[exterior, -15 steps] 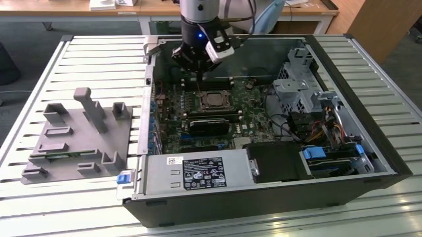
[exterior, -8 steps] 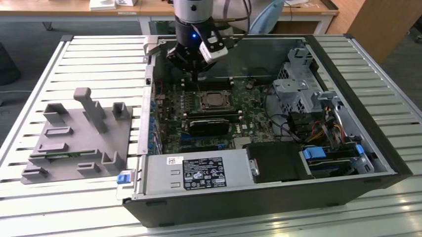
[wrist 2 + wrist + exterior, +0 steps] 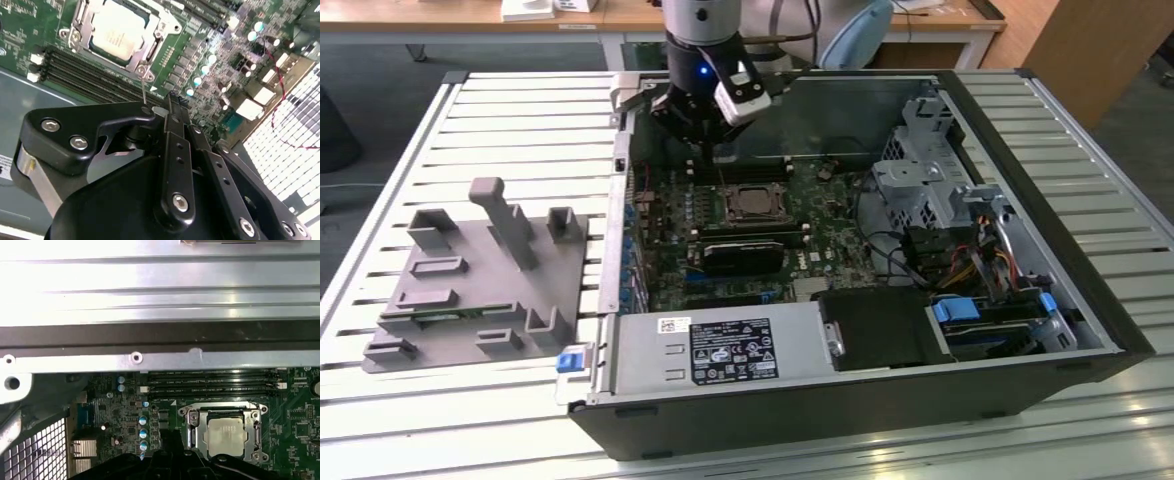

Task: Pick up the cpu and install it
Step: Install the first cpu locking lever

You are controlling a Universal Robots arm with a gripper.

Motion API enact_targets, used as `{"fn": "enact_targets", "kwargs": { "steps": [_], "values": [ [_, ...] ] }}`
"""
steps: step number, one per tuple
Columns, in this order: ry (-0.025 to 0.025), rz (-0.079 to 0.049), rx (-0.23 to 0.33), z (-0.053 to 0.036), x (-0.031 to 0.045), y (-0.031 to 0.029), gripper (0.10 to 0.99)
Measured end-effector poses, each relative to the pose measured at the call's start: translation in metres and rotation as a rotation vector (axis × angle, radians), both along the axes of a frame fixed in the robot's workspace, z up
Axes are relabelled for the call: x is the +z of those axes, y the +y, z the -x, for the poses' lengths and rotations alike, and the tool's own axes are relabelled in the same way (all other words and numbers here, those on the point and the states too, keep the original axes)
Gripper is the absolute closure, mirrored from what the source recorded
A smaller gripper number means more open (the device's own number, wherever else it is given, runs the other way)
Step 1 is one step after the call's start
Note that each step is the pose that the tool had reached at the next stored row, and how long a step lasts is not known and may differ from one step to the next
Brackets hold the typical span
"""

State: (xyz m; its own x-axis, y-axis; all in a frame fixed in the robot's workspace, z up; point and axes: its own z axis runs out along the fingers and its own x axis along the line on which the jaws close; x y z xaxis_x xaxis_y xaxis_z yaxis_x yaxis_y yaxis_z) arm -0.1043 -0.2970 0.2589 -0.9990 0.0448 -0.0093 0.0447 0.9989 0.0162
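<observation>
The cpu (image 3: 750, 203) lies flat in the motherboard socket, its silver-grey top showing inside the metal retention frame; it appears in both wrist views (image 3: 119, 32) (image 3: 226, 436). My gripper (image 3: 707, 152) hangs over the board just behind the socket, toward the case's rear wall, apart from the chip. In the second wrist view its black fingers (image 3: 175, 125) meet at the tips with nothing between them, next to the socket's thin lever (image 3: 143, 86). Its dark tip (image 3: 170, 445) also rises beside the socket in the first wrist view.
The open computer case (image 3: 1014, 130) lies on a slatted metal table (image 3: 520, 130). A dark heatsink block (image 3: 740, 252), drive cage (image 3: 921, 185), cables and power supply (image 3: 720, 350) sit inside. A grey fixture (image 3: 474, 280) stands on the exterior view's left.
</observation>
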Motion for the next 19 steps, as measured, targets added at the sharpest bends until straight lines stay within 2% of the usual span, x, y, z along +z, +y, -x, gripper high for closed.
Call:
{"fn": "enact_targets", "kwargs": {
  "steps": [6, 11, 14, 19],
  "values": [
    [-0.0001, 0.0, 0.002, 0.0006, -0.0025, 0.0074, 0.98],
    [0.0001, 0.0, 0.003, -0.0056, -0.0032, 0.0107, 0.98],
    [0.0003, 0.0, 0.003, -0.015, -0.0037, 0.0108, 0.98],
    [0.0042, 0.0, 0.003, -0.038, -0.005, 0.011, 0.98]
  ]
}}
